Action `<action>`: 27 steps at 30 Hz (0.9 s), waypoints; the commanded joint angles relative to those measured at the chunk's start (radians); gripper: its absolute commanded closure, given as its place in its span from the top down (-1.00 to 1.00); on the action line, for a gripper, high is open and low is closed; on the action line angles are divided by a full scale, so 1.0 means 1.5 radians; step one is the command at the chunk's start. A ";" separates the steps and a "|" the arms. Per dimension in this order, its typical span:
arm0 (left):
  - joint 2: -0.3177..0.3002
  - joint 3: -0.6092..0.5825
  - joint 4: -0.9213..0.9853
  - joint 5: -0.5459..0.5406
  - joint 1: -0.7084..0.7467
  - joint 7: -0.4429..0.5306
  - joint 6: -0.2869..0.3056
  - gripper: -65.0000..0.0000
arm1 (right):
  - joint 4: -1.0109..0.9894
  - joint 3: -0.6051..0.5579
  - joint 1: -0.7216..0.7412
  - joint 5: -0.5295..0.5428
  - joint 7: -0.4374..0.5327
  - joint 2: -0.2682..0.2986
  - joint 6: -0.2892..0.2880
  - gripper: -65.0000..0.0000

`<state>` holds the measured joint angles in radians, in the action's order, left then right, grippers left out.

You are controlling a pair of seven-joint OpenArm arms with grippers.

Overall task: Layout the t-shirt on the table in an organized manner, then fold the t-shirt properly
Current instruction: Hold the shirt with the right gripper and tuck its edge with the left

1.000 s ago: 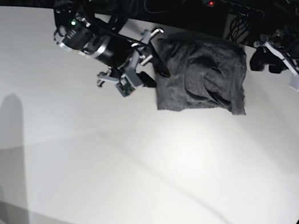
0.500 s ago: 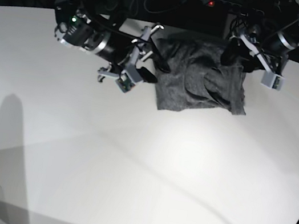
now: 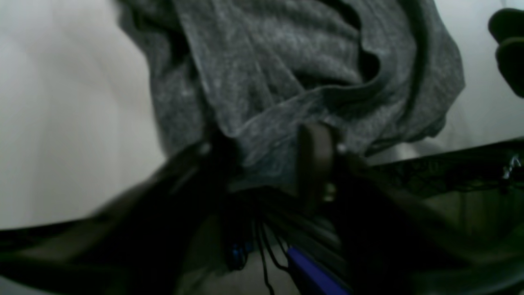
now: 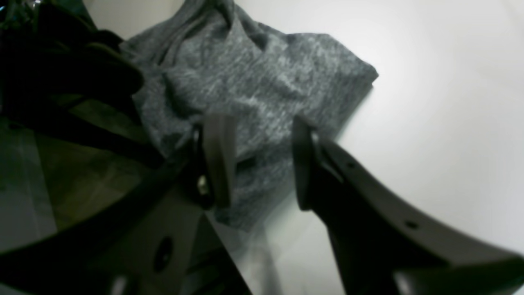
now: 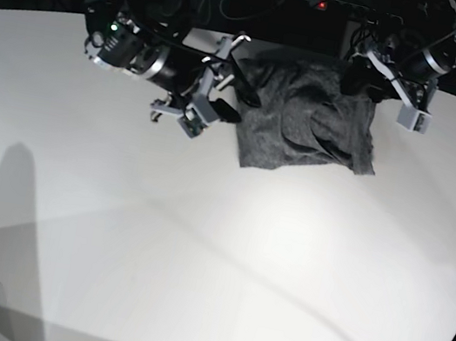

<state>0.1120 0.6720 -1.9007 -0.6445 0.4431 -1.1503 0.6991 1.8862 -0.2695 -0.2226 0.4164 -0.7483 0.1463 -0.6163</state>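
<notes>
A broad white counter (image 5: 194, 262) carries the crumpled charcoal-grey jersey t-shirt (image 5: 311, 123) at upper centre. The right end effector (image 4: 256, 159) is parted over its edge; the left end effector (image 3: 266, 164) straddles a fold, grip uncertain. Single layers should be pinched, then drawn apart.

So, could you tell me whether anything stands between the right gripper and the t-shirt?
Nothing visible does: the right gripper is at the t-shirt edge, jaws apart, with only bare table beside it.
</notes>
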 commanded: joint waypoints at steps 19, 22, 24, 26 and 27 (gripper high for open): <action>-0.003 0.093 -0.016 -0.022 0.029 0.008 -0.001 -0.99 | 0.011 0.001 0.005 0.012 0.016 0.000 -0.004 -0.28; -0.004 0.101 0.000 -0.021 0.029 0.010 -0.001 -0.99 | 0.009 0.000 0.007 0.012 0.016 0.000 -0.004 -0.28; -0.004 0.101 0.022 -0.021 0.025 0.010 -0.001 -0.99 | 0.009 -0.003 0.008 0.012 0.016 -0.001 -0.004 -0.28; -0.004 0.100 0.044 -0.021 0.024 0.010 -0.001 -0.99 | 0.009 -0.003 0.008 0.012 0.016 -0.002 -0.004 -0.28; -0.005 0.096 0.057 -0.017 0.018 0.011 -0.001 -0.99 | 0.009 -0.003 0.008 0.012 0.016 -0.002 -0.004 -0.28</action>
<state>0.1116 0.8150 -1.8030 -0.6563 0.4702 -1.1465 0.6987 1.8851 -0.2741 -0.2195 0.4164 -0.7483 0.1463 -0.6163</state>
